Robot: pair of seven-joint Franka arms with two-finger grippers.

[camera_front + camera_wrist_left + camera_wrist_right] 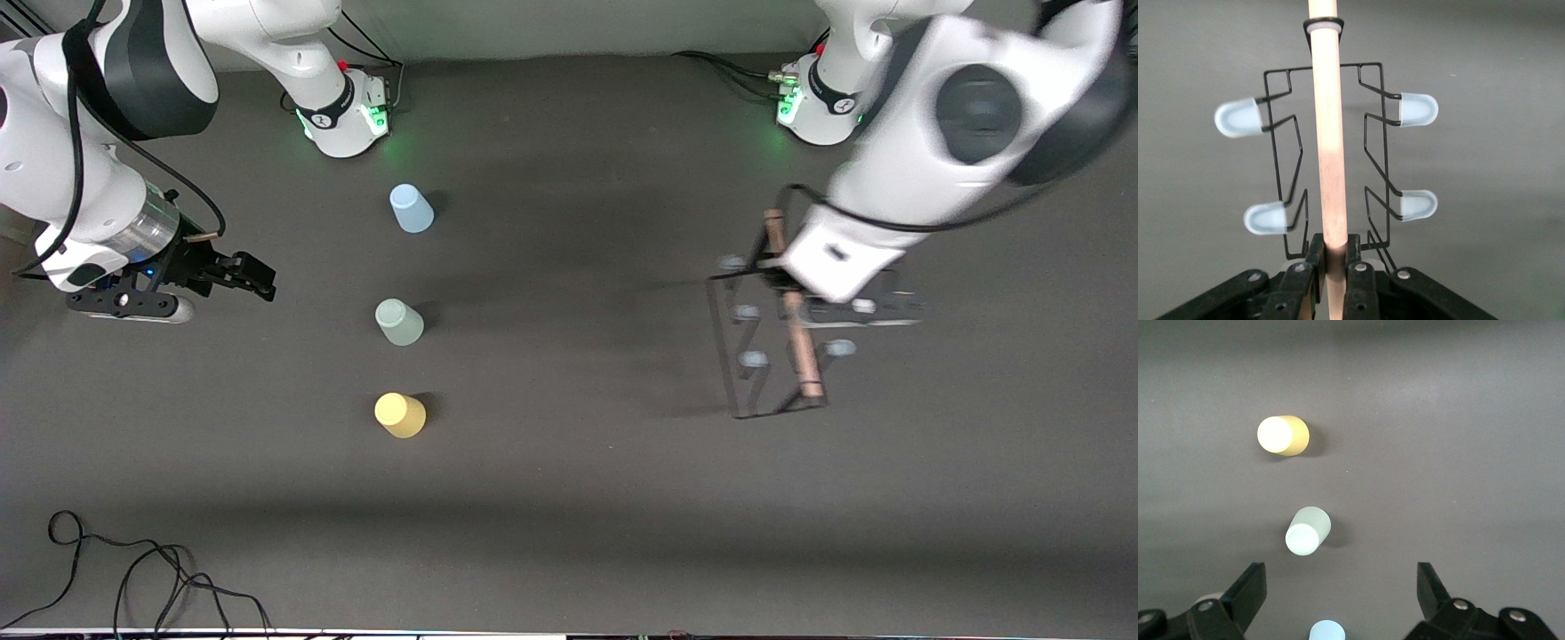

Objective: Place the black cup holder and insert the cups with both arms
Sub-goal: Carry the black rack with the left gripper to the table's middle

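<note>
The black cup holder is at the left arm's end of the table, blurred, its wooden rod handle on top and pale-capped pegs along both sides. My left gripper is shut on the handle near one end; in the front view the white hand covers it. The base is clear of the table. The light blue cup, pale green cup and yellow cup stand in a row. My right gripper is open and empty beside that row, toward the right arm's end. Its wrist view shows the yellow, green and blue cups.
Loose black cables lie at the table's near edge toward the right arm's end. The two green-lit arm bases stand at the farthest edge. Bare dark table lies between the cups and the holder.
</note>
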